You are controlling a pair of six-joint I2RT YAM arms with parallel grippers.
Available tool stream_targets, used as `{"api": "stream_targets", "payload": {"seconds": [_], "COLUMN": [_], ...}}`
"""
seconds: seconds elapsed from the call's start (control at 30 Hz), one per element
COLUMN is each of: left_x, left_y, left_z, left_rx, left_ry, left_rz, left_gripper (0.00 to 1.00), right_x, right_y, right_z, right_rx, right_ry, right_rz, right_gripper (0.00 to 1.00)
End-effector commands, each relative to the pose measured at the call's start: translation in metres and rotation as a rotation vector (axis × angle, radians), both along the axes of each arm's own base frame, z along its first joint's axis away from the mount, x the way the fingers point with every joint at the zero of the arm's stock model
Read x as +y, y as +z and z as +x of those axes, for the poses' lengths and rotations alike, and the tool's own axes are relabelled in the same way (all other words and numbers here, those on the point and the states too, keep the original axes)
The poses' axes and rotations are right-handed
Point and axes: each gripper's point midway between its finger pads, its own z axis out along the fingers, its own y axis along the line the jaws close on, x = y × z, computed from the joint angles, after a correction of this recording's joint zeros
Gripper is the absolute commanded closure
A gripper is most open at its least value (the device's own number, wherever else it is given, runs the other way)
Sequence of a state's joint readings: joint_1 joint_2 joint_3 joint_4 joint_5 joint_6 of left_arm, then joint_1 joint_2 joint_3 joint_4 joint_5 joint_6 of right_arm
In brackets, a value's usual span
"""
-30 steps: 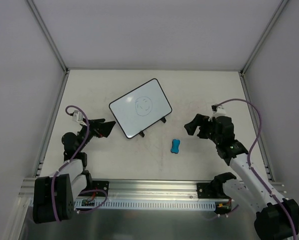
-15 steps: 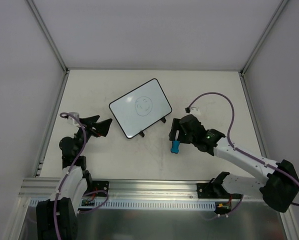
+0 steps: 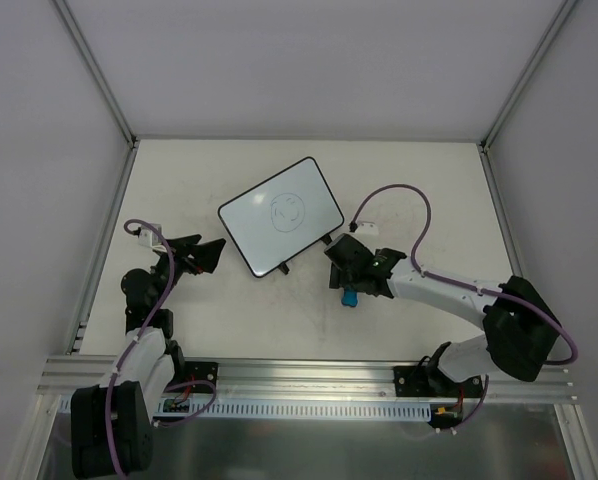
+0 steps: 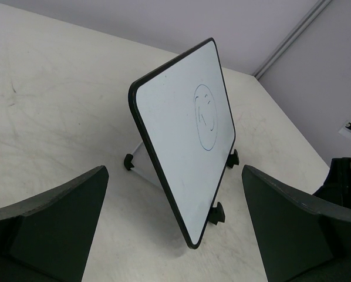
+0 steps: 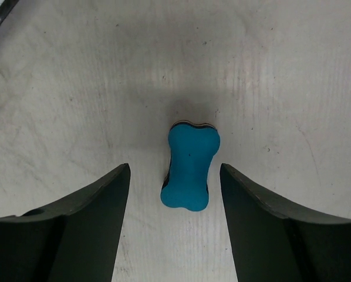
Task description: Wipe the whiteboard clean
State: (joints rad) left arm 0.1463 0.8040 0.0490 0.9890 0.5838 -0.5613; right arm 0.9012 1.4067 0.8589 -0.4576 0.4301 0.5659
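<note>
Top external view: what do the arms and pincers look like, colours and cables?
Left arm and right arm: white links, black joints. A purple cable loops off each wrist to a small white connector. The left pincer and right pincer are black; the wrist views show their fingers as broad matte wedges narrowing to the tips.

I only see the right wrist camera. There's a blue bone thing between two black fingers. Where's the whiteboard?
Observer: From above, the whiteboard sits farther back and to the left of that blue eraser.
Operator: Is anything drawn on it?
Observer: Yes, the left wrist view shows a round face doodle.
Operator: What's the other arm doing?
Observer: The left gripper is open, pointing at the board's left end without touching it.
</note>
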Motion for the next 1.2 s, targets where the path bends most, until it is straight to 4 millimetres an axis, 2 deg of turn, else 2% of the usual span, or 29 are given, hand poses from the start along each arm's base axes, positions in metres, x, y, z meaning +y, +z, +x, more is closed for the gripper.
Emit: {"api": "stream_targets", "payload": {"seconds": [0.0,0.23,0.3,0.53,0.73,0.87,1.17], "left_x": [0.003,0.002,0.002,0.001,0.0,0.0,-0.001], "left_y": [-0.016,-0.017,-0.017,-0.019,-0.02,-0.019,-0.021], "left_z": [-0.007,-0.007,-0.007,-0.006,-0.006,-0.005,-0.005], "left_rx": [0.003,0.01,0.01,0.018,0.023,0.023,0.032], "left_ry": [0.016,0.011,0.009,0.003,-0.005,-0.007,-0.016], "left_rz": [0.017,0.012,0.01,0.006,0.002,0.001,-0.001], "left_gripper": [0.01,0.01,0.01,0.01,0.01,0.01,0.01], "right_x": [-0.006,-0.012,-0.012,-0.012,-0.012,-0.011,-0.011], "right_y": [-0.005,-0.024,-0.029,-0.032,-0.033,-0.033,-0.035], "right_z": [0.007,0.001,0.0,-0.002,-0.001,0.001,0.001], "right_rx": [0.035,0.079,0.085,0.08,0.086,0.091,0.103], "right_ry": [-0.071,-0.131,-0.15,-0.166,-0.178,-0.176,-0.171], "right_rz": [-0.015,-0.03,-0.018,0.015,0.02,0.017,0.015], "right_gripper": [0.34,0.34,0.38,0.45,0.45,0.56,0.65]}}
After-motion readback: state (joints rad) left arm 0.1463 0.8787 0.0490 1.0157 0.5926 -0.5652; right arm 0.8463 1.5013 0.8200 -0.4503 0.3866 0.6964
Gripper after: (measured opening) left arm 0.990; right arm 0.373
